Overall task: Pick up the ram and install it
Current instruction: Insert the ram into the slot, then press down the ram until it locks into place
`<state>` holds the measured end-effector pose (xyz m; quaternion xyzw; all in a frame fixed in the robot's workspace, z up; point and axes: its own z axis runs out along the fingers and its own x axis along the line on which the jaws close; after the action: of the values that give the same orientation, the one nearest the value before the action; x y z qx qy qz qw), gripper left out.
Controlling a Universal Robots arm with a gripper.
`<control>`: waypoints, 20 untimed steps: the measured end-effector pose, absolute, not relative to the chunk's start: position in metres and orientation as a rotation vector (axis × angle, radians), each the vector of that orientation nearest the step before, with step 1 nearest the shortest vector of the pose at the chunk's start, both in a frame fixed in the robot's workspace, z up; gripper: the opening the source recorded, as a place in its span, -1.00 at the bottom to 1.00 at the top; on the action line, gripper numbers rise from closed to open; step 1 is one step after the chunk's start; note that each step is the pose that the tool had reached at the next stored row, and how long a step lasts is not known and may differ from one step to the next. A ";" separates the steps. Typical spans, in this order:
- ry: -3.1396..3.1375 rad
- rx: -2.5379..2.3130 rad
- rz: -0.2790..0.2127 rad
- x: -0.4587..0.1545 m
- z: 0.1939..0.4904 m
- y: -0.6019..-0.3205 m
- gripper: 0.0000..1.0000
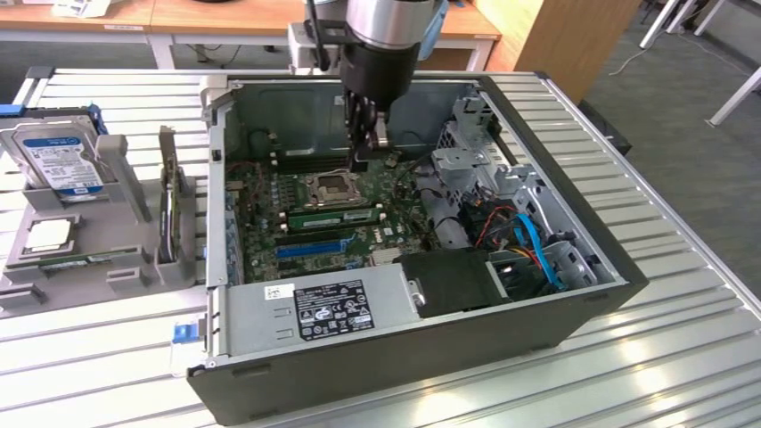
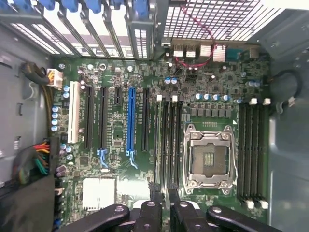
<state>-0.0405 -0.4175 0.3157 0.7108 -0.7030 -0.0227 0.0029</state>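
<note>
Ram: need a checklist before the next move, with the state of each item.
1. ram in a slot: ok, it stands beside the CPU socket, on the side toward the blue slot.
2. Latches closed on the ram: cannot tell.
3. gripper apart from the ram: ok, it hangs above the motherboard.
4. CPU socket unobstructed: ok, nothing lies on it.
5. blue cables away from the memory slots: ok, they lie toward the exterior view's right.
</note>
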 end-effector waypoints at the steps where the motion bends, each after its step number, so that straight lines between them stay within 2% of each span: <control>1: -2.204 2.229 -0.071 -0.041 0.319 -0.417 -0.62; 12: -2.204 2.229 -0.071 -0.041 0.350 -0.417 -0.62; 20: -2.204 2.229 -0.071 -0.041 0.351 -0.417 -0.62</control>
<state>-0.0405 -0.4175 0.3507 0.7108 -0.7030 -0.0228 0.0029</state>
